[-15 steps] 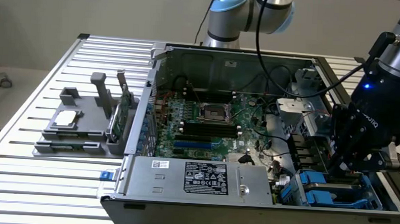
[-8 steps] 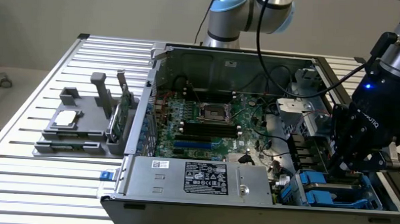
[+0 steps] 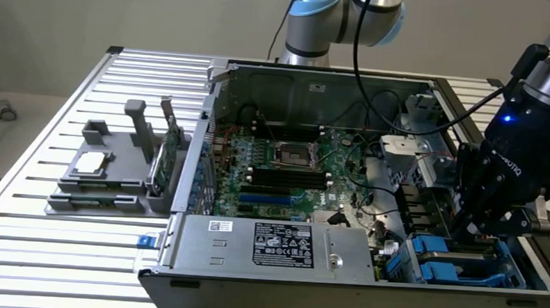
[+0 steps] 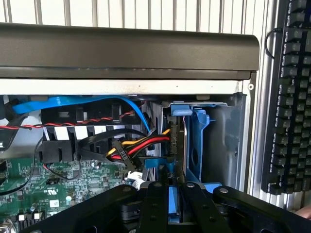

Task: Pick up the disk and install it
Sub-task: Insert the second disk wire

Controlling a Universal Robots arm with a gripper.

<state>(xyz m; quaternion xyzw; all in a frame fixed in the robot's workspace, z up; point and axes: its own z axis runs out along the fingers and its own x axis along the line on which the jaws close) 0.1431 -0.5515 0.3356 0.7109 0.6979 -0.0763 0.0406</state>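
The disk [image 4: 176, 145] stands on edge in the blue drive bay [image 4: 200, 145] at the corner of the open computer case [image 3: 306, 79]. I see its dark narrow edge and the blue carrier tab at its far end. My gripper [image 4: 174, 188] reaches down onto it, and its two black fingers [image 4: 154, 206] are closed with a strip of the blue carrier between them. In the exterior view, the gripper [image 3: 476, 236] hangs over the blue bay [image 3: 435, 257] at the case's front, on the exterior view's right. There the gripper hides most of the disk.
Red, yellow and black power cables [image 4: 138, 145] and a blue data cable [image 4: 73, 103] lie right beside the bay. The case's dark wall [image 4: 126, 48] and a keyboard [image 4: 291, 97] are close by. A grey parts holder [image 3: 107, 178] sits on the exterior view's left, and the power supply [image 3: 271, 246] fills the case's front.
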